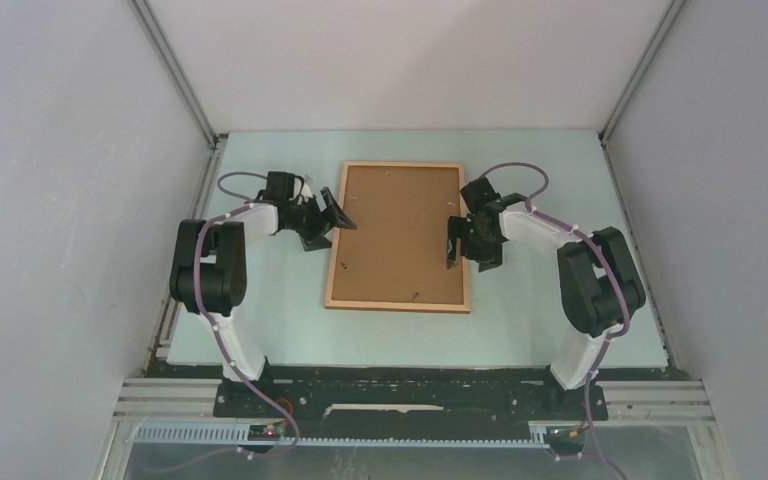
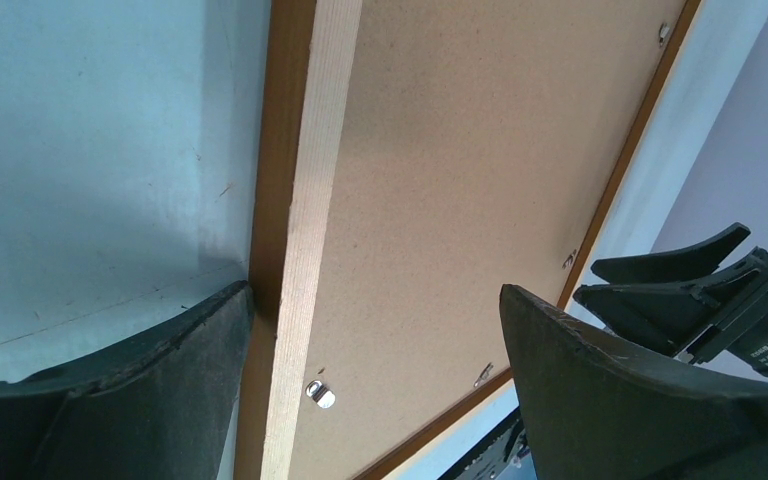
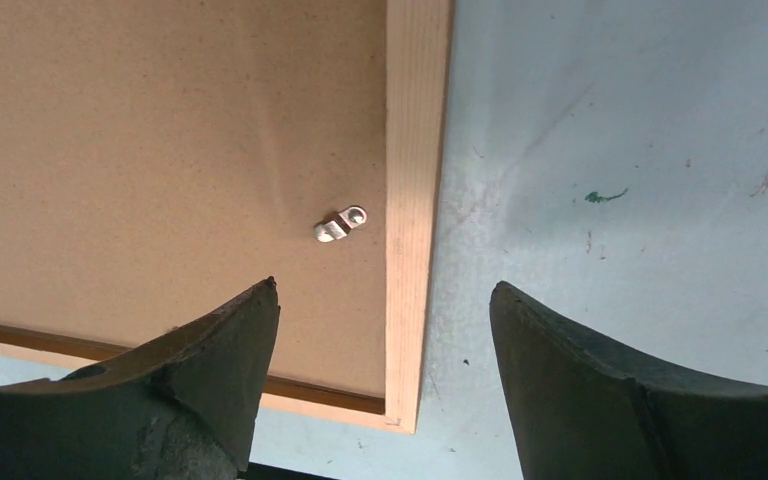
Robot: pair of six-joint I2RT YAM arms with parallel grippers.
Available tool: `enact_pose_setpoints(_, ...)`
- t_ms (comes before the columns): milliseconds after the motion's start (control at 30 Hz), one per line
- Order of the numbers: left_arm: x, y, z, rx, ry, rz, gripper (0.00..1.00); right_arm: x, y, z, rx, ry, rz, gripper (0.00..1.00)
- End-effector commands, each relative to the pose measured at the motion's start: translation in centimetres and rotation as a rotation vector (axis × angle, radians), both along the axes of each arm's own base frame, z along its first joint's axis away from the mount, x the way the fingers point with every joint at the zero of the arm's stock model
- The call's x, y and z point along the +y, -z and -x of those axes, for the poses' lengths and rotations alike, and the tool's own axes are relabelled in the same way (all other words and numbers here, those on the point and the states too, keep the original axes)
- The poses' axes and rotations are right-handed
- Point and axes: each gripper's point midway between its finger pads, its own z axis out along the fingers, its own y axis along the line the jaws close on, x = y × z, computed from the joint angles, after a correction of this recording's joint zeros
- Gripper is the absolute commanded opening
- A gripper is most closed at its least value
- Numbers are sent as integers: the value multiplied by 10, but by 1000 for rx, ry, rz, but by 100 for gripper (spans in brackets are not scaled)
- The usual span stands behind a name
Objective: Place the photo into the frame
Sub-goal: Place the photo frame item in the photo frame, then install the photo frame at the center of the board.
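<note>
We work inside pale grey walls, over a pale blue-green worktop (image 1: pixel 280 310). On the left, the left gripper (image 2: pixel 375 300) stands wide and holds nothing: one finger sits just outside the frame's left rail and the other is over the back panel. The frame (image 1: pixel 397 235) lies flat, back up, in the middle of the worktop, its brown fibreboard back facing us, with a small metal clip (image 3: pixel 341 224) near the right rail. On the right, the right gripper (image 3: pixel 383 285) is also spread wide and empty, straddling that rail.
</note>
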Motion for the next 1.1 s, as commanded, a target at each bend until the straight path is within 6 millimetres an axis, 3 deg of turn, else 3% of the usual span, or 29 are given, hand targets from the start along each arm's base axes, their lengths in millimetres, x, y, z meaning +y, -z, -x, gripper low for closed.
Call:
enact_pose_setpoints(0, -12, -25, -5, -57, 33, 55, 91, 13, -15, -8, -66, 24, -35, 84)
enact_pose_setpoints(500, -14, -29, -6, -66, 34, 63, 91, 16, -1, -22, -38, 89, 67, 73)
enact_pose_setpoints(733, -14, -30, -6, -68, 36, 68, 91, 15, 9, -19, -11, 86, 123, 61)
enact_pose_setpoints(1067, -14, -31, -6, -71, 34, 69, 91, 12, 13, -13, -5, 74, 169, 54)
